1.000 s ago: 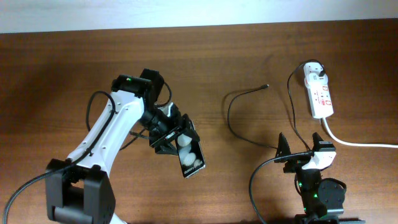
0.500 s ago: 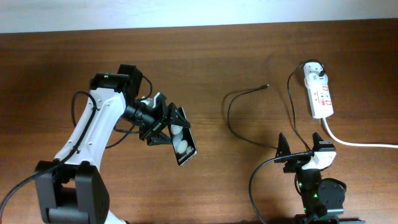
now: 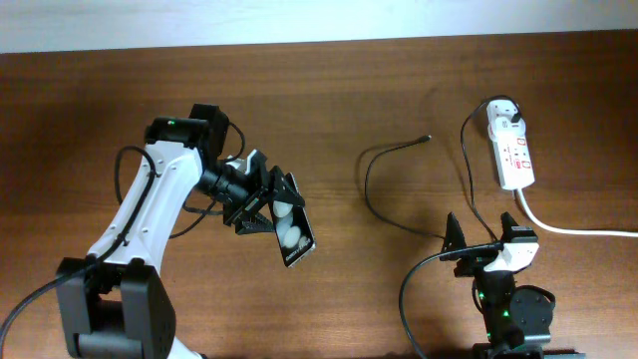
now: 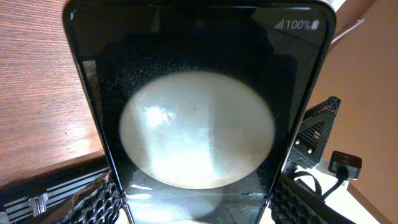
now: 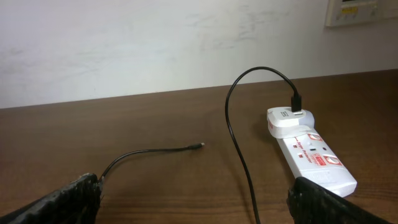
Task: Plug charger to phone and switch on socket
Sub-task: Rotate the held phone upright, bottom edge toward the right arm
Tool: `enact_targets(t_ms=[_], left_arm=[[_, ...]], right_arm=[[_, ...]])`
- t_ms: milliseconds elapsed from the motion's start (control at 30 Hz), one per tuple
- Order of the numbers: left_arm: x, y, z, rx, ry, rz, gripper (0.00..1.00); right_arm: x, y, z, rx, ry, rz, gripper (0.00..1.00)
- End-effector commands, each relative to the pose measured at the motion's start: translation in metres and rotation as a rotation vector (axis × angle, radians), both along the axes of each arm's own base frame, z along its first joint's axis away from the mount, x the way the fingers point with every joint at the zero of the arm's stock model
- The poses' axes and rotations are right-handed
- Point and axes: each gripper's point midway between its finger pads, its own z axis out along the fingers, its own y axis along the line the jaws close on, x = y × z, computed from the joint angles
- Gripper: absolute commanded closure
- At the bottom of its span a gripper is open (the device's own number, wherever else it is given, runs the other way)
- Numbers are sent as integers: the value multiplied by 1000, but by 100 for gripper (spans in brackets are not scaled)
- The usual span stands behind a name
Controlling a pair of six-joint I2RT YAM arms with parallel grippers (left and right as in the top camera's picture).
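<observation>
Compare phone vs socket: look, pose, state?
Look: phone black, glossy; socket white with red marks. Pose: phone gripped, tilted, in the left pincer; socket flat on the table. State: socket carries the charger's white plug head; the connector tip lies loose on the table, not in the phone. Both are oblong slabs.

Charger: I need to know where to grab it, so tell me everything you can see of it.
The charger is a thin, slack black cable. Its white plug head sits in the far end of the socket, the cable arching up from it. The rest loops over the wooden table, and its small connector tip lies free, unplugged.
</observation>
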Motion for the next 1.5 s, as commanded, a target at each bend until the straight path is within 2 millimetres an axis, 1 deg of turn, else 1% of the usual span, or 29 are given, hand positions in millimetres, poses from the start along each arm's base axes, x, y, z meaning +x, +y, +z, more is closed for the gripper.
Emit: enact_targets(t_ms=[0,467,700,933,1067,1200,1333,1467], left_arm=[[4,-3,7,-22,-31,-13,43],[2,-3,7,-23,-18,-12,43],[-6,-10,19,-92,40,1,44],[-6,-9,17,-83,20,-17,44],[10,-7,9,-56,-74,-25,44],[33,0,-3,16,-203,-34,44],[56,-2,-2,12,-319,-31,44],[67,3,-6,58,-371,-29,44]], right_arm=[[0,2,-2,1,5,6,1],[0,2,-2,1,5,6,1],[0,2,-2,1,5,6,1],[0,2,-2,1,5,6,1],[0,2,-2,1,5,6,1],[0,2,-2,1,5,6,1],[0,2,-2,1,5,6,1],[0,2,-2,1,5,6,1]])
